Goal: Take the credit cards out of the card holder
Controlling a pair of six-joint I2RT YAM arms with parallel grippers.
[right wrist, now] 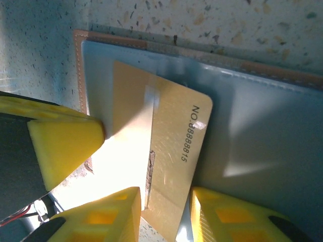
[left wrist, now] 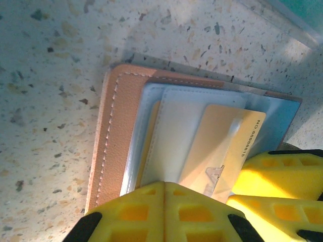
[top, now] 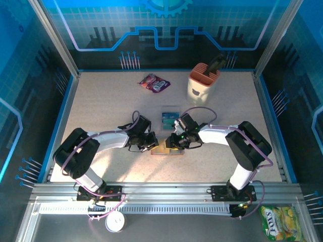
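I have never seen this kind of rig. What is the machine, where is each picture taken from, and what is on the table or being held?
Two robot arms are bolted at the near edge of a table; each ends in a yellow two-fingered hand. The wide picture comes from a fixed camera above and behind them; the close-ups come from a camera on each wrist. The arms meet over an open tan card holder lying flat. The left hand is shut, its tips over the holder. The right hand straddles the end of a gold card that sticks partway out of a grey-blue pocket, but is not yet closed on it. Just behind the holder lie teal cards, already out. Farther back are a purple snack packet and a peach caddy.
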